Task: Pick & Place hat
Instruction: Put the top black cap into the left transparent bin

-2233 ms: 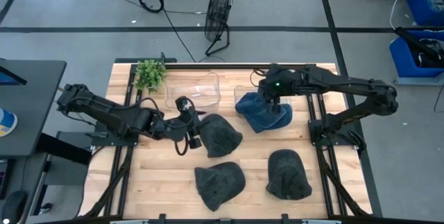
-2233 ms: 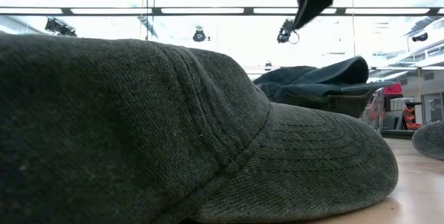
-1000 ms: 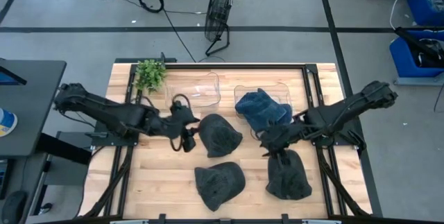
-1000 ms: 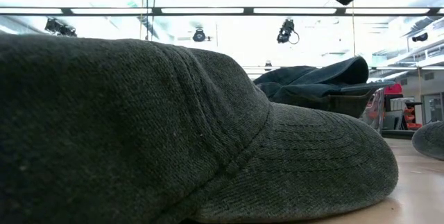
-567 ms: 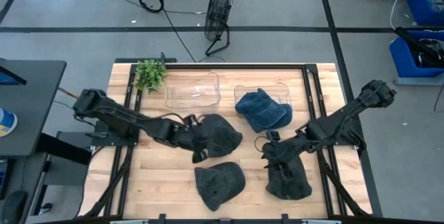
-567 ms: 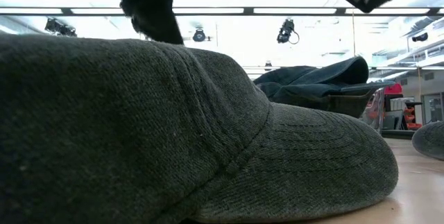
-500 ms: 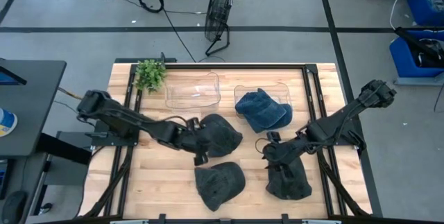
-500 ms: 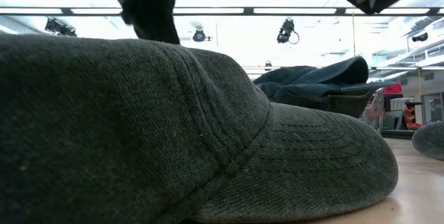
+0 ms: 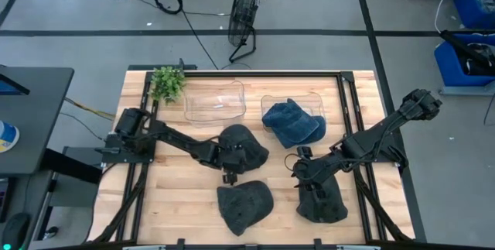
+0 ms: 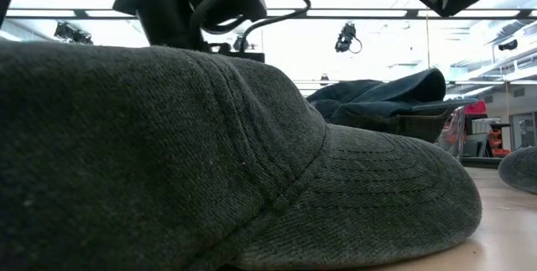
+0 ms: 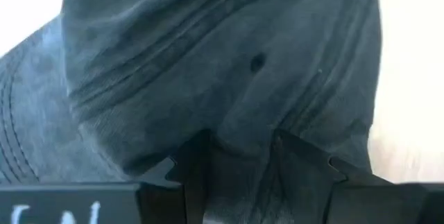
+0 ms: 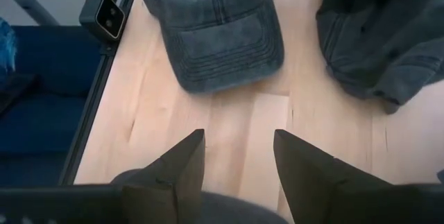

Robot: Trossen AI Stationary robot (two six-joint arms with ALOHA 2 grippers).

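- Progress: one blue denim cap (image 9: 292,122) already lies in the right clear bin (image 9: 311,100) at the back of the table (image 9: 174,196), so by my judgement one placement is done. The left clear bin (image 9: 214,101) beside it holds no hat.
- Remaining work: three dark grey caps are on the wood. The middle cap (image 9: 244,146) sits just in front of the bins, the front cap (image 9: 246,205) lies near the front edge, and the right-hand cap (image 9: 322,197) lies to the front right. I judge the task roughly a quarter complete.
- Left end effector (image 9: 230,171): it is low on the front left part of the middle cap. In the left wrist view its fingers (image 11: 199,156) press into the grey fabric with a fold of cloth bunched between them; the jaws look narrow, closing on the cap, though a firm hold cannot be confirmed.
- Right end effector (image 9: 303,165): it hovers just behind the right-hand cap. In the right wrist view its fingers (image 12: 182,160) stand partly open and hold nothing, with bare wood between them and only that cap's edge at the bottom of the view.
- Bystanding items: a small green plant (image 9: 167,82) stands at the table's back left corner, and a floor fan (image 9: 244,8) stands beyond the table.
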